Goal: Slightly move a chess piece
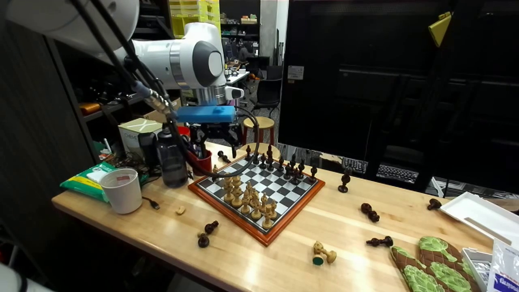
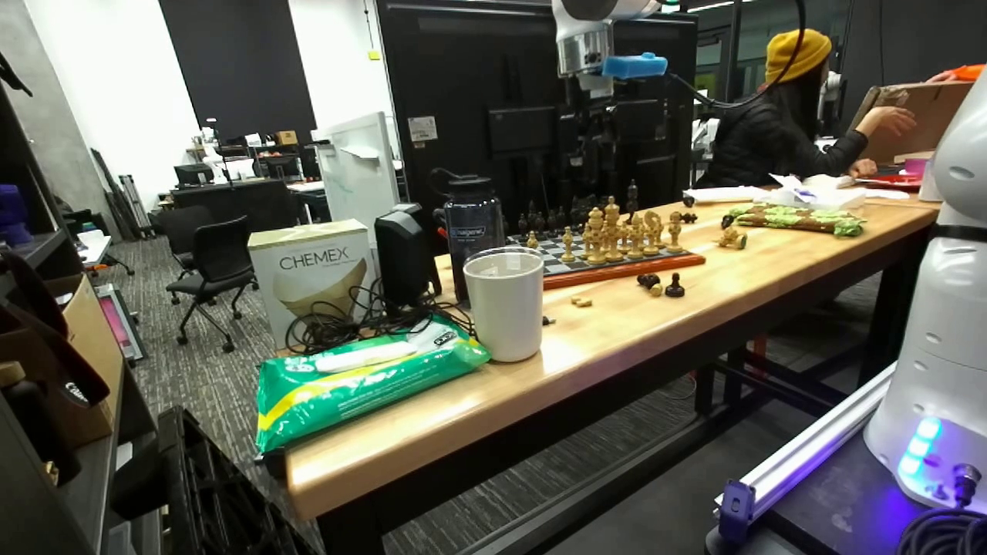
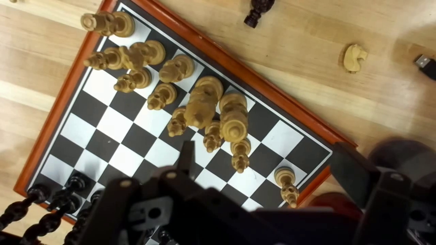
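The chessboard with a red-brown rim (image 1: 298,217) lies on the wooden table; its rim also shows in the wrist view (image 3: 272,90). Several light pieces stand grouped near one edge, among them a tall one (image 3: 235,117). A lone light pawn (image 3: 285,183) stands upright near a corner; it also shows in an exterior view (image 1: 215,167). Dark pieces (image 1: 269,156) stand on the far side. My gripper (image 3: 269,161) is open and empty. It hangs above the board's corner region (image 1: 217,152), with the lone pawn between its fingers in the wrist view, apart from it.
A white cup (image 1: 123,194), a dark bottle (image 1: 172,162) and a red cup (image 1: 204,162) stand beside the board. Fallen pieces (image 1: 324,253) and a small light knight piece (image 3: 354,58) lie on the table. An oven mitt (image 1: 436,259) and white tray (image 1: 482,215) lie at the far end.
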Action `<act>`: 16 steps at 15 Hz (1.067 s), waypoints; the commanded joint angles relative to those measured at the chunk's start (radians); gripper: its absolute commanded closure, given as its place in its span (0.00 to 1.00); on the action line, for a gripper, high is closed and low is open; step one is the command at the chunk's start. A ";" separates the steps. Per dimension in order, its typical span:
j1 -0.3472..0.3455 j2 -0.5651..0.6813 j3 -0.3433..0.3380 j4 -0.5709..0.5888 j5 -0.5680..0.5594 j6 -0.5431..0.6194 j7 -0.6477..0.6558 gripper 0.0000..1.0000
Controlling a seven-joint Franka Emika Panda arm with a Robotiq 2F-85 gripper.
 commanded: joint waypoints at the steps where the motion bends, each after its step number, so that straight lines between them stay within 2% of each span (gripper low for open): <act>1: 0.001 0.019 -0.003 0.025 -0.008 -0.012 -0.007 0.00; 6: -0.004 0.163 -0.013 0.224 -0.029 -0.069 -0.088 0.00; 12: -0.041 0.380 -0.050 0.490 -0.001 -0.061 -0.145 0.00; 16: -0.079 0.484 -0.068 0.614 0.037 -0.047 -0.153 0.00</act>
